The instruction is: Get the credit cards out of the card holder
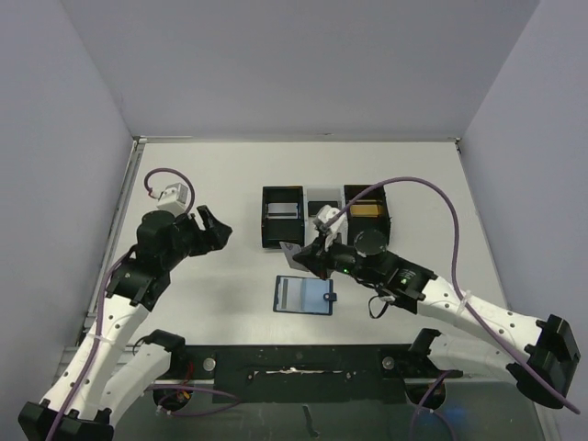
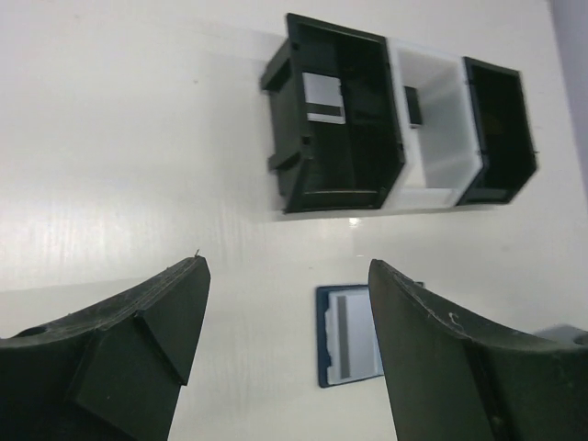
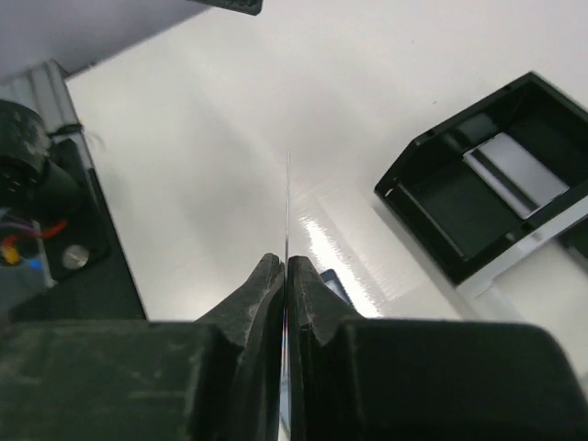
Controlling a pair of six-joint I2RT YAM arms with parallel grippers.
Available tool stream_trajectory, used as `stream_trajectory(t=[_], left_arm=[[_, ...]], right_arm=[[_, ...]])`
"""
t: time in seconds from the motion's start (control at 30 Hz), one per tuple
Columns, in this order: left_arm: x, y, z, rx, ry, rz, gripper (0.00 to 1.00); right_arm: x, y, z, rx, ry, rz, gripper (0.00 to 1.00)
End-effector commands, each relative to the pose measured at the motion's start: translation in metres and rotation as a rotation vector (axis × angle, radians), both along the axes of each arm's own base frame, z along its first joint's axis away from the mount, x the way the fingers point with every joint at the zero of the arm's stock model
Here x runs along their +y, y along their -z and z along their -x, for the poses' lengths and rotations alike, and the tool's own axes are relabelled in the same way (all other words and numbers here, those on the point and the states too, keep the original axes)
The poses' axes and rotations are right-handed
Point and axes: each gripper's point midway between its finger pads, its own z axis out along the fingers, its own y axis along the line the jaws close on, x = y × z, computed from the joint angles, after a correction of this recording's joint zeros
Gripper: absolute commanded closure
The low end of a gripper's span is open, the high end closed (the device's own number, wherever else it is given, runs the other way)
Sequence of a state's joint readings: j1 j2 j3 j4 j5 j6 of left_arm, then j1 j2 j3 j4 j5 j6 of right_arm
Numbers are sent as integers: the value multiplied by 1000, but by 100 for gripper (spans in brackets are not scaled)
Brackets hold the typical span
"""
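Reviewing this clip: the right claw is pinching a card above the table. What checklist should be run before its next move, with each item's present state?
1. Right claw shut on the held card, which shows edge-on between its fingers: ok.
2. Left claw open and empty, off to the side: ok.
3. Wallet lying open and flat on the table: ok.
4. Left black box holds a silver card and right black box holds a gold card, with room left in both: ok.
5. Wallet emptied: not yet; a silver card shows inside it.
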State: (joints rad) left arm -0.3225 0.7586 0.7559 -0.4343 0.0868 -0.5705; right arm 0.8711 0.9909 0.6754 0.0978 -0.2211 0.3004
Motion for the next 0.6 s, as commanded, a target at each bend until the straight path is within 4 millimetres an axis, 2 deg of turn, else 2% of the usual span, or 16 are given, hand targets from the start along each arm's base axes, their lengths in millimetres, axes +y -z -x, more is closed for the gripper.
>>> stream_trajectory(t=[0.0, 0.07, 0.17, 0.23, 0.37, 0.57], left_arm=[[35, 6, -8, -7, -102, -186, 30], [43, 3, -12, -31, -132, -197, 29], [56, 12, -19, -53, -164, -240, 28], [63, 17, -22, -39, -189, -265, 28], [61, 19, -25, -38, -189, -256, 28], [69, 14, -24, -64, -231, -261, 27]], right_arm=[[-5, -4, -24, -333, 26, 316, 100], [-11, 10, -35, -351, 51, 441, 100], [-12, 15, -49, -367, 78, 521, 100], [-7, 14, -54, -382, 75, 529, 100], [10, 14, -64, -407, 54, 527, 100], [21, 20, -97, -423, 98, 588, 100]])
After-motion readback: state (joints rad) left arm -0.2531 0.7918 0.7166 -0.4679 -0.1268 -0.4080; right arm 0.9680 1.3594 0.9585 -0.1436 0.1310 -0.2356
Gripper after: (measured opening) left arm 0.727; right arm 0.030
